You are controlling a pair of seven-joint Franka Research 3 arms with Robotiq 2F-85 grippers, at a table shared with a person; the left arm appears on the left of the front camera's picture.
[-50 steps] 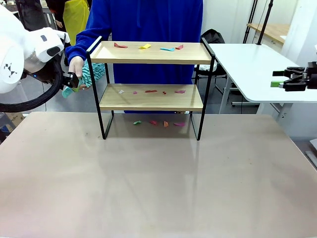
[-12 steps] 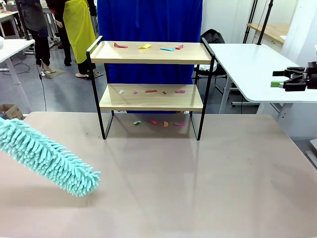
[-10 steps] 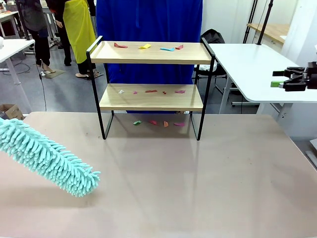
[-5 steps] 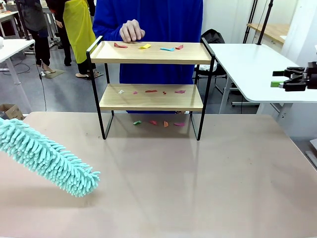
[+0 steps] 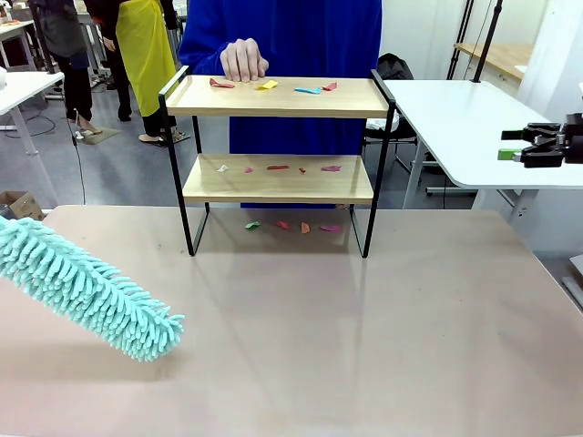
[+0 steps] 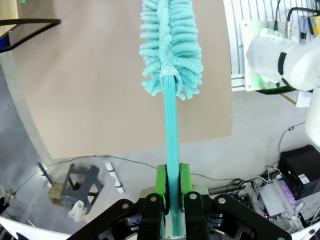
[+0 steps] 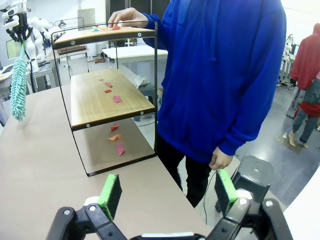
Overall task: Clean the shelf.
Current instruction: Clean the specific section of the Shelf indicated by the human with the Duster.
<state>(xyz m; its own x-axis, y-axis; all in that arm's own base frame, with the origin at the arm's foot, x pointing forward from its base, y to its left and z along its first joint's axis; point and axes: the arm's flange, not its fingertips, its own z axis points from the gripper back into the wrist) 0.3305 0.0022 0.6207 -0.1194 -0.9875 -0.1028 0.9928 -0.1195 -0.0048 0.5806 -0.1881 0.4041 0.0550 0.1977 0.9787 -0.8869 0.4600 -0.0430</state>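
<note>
Beige tabletop (image 5: 364, 346) stretches from the robot toward a person in a blue hoodie (image 5: 301, 36) at the far side, with a white table (image 5: 455, 118) off to the right. The shelf (image 5: 273, 191) stands upright at the far middle of the tabletop, just in front of the person, its two wooden boards one above the other in a thin black frame. Small coloured paper scraps (image 5: 278, 167) lie on both boards and on the tabletop beneath the lower one. The person's hand (image 5: 243, 60) rests with its fingers curled at the back edge of the top board, near its left end, just beside a red scrap (image 5: 221, 84). The left gripper (image 6: 173, 175) has its green pads (image 6: 160, 181) pressed together on the thin handle of a fluffy teal duster (image 5: 86, 291), whose head hangs slanted low over the near left part of the tabletop, well apart from the shelf. The right gripper (image 7: 167, 192) is spread wide with nothing between its pads, out at the far right, well apart from the shelf.
</note>
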